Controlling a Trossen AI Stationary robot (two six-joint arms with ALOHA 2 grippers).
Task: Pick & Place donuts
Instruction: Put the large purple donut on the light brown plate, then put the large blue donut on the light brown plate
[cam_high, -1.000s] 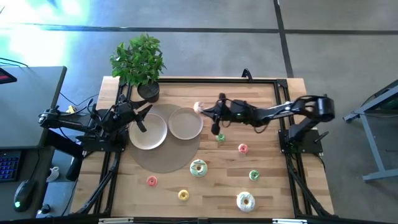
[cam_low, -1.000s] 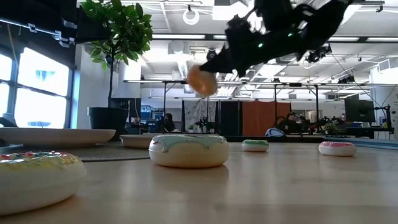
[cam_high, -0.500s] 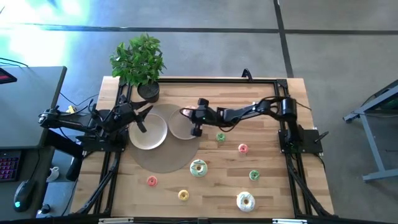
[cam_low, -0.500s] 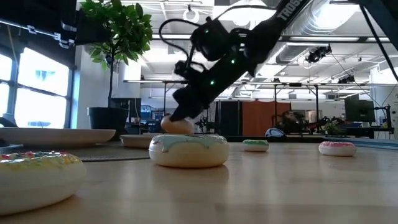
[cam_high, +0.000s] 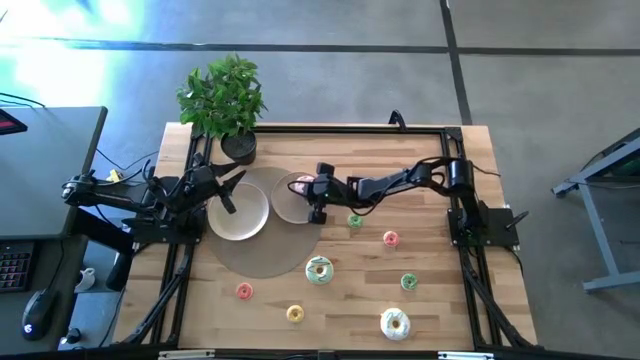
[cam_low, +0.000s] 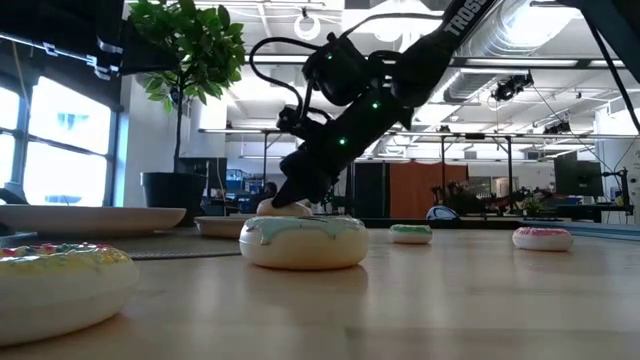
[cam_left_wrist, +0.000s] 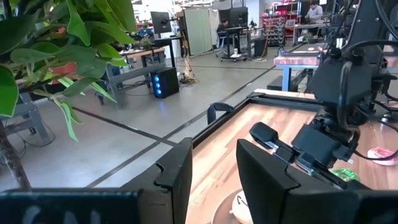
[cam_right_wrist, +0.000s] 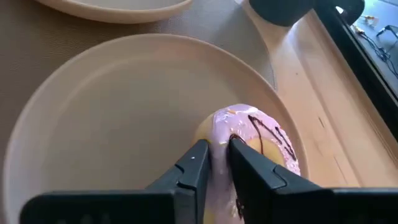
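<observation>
A pink-iced donut (cam_right_wrist: 264, 140) with dark drizzle lies in the smaller beige plate (cam_high: 290, 208), near its far rim. My right gripper (cam_right_wrist: 219, 155) is opening around it; it also shows in the high view (cam_high: 306, 187). My left gripper (cam_high: 228, 190) is open and empty above the larger beige plate (cam_high: 240, 215). On the wood lie a green-iced donut (cam_high: 319, 269), a white-iced donut (cam_high: 395, 323) and several mini donuts, among them a green one (cam_high: 355, 221), a pink one (cam_high: 390, 238) and a yellow one (cam_high: 294, 314). My right gripper is loosening its two fingers around the donut's iced ring (cam_right_wrist: 225, 134), on the side toward the gripper. The fingers slant down from the table's right side. The donut's underside rests on the plate's inner floor.
Both plates sit on a round brown mat (cam_high: 262, 258). A potted plant (cam_high: 222, 100) stands at the far left corner. A black frame (cam_high: 400, 130) runs along the table's edges. Bare wood lies between the loose donuts at the near right.
My right gripper has gone toward the table's left edge and down, carrying the pink donut from the air right of the smaller plate onto that plate. The donut was lifted clear then and now rests on the plate.
</observation>
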